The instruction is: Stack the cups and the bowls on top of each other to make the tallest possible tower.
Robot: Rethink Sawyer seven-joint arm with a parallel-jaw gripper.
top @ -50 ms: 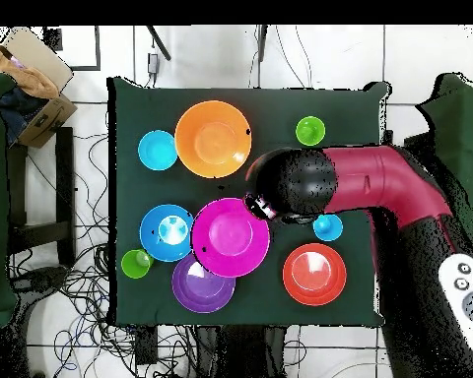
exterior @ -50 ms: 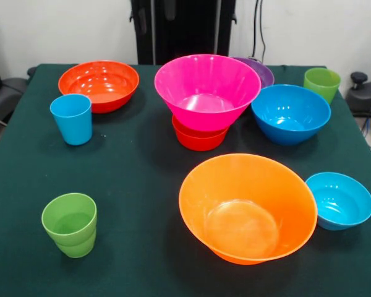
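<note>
The large pink bowl sits upright in a small red-orange bowl, a two-bowl tower mid-table. Around it stand separately a purple bowl, a blue bowl, a medium red-orange bowl, the large orange bowl and a small blue bowl. The sky blue cup and two green cups stand alone. Only the overhead view shows the arm; its black end hangs by the pink bowl's rim, hiding most of the gripper.
The dark green table ends close to the front green cup and the small blue bowl. A cardboard box and loose cables lie on the floor off one table side.
</note>
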